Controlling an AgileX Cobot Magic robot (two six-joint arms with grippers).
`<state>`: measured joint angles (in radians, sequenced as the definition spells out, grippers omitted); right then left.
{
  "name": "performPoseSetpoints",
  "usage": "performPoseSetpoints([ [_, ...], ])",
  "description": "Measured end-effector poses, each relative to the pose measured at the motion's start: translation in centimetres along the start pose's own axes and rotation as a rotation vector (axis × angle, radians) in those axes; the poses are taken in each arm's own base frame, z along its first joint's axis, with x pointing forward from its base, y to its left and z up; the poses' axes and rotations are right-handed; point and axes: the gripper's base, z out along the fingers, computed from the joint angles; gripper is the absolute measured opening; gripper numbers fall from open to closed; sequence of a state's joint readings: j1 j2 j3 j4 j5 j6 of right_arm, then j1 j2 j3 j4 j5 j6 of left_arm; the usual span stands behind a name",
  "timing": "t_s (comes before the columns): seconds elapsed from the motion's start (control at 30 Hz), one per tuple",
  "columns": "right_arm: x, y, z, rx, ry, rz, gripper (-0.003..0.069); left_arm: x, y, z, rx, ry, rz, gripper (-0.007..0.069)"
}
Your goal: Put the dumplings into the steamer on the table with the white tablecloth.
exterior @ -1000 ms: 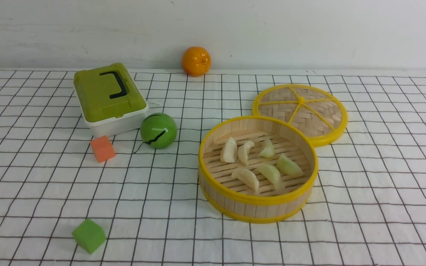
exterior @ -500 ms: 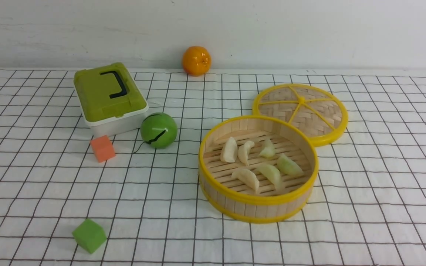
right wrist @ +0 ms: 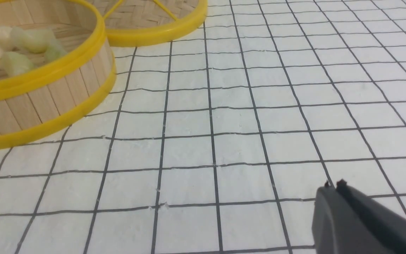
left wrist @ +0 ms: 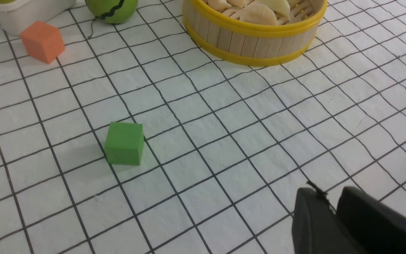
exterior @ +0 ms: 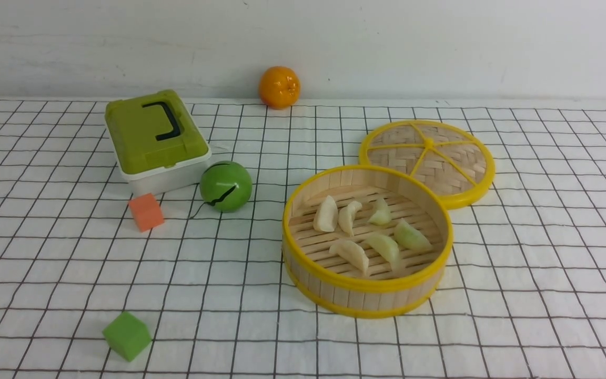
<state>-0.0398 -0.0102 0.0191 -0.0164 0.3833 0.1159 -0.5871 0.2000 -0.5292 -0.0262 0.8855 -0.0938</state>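
Currently I see six dumplings [exterior: 358,231] lying on the slatted floor of the steamer [exterior: 366,297], which stands on the white tablecloth [exterior: 518,295] beside its woven lid [exterior: 429,160]. My left gripper [left wrist: 331,206] holds nothing, fingers nearly together; my right gripper [right wrist: 333,187] is pressed together, empty, above bare cloth.

My front camera looks forward over the whole table [exterior: 545,295]. My wrist cameras look down closer; all three share the steamer [exterior: 366,292] [left wrist: 252,46] [right wrist: 48,102].
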Motion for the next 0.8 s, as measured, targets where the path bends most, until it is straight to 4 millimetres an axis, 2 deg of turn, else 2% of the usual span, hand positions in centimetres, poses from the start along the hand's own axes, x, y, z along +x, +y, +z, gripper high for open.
performPoseSetpoints([
  [0.63, 0.0, 0.01, 0.0, -0.001, 0.0, 0.002, -0.0003, 0.03, 0.01, 0.05, 0.0, 0.0, 0.0, 0.0121],
  [0.8, 0.0, 0.01, 0.0, -0.001, 0.0, 0.002, 0.0, 0.6, 0.07, 0.95, 0.002, -0.018, -0.006, 0.0124],
])
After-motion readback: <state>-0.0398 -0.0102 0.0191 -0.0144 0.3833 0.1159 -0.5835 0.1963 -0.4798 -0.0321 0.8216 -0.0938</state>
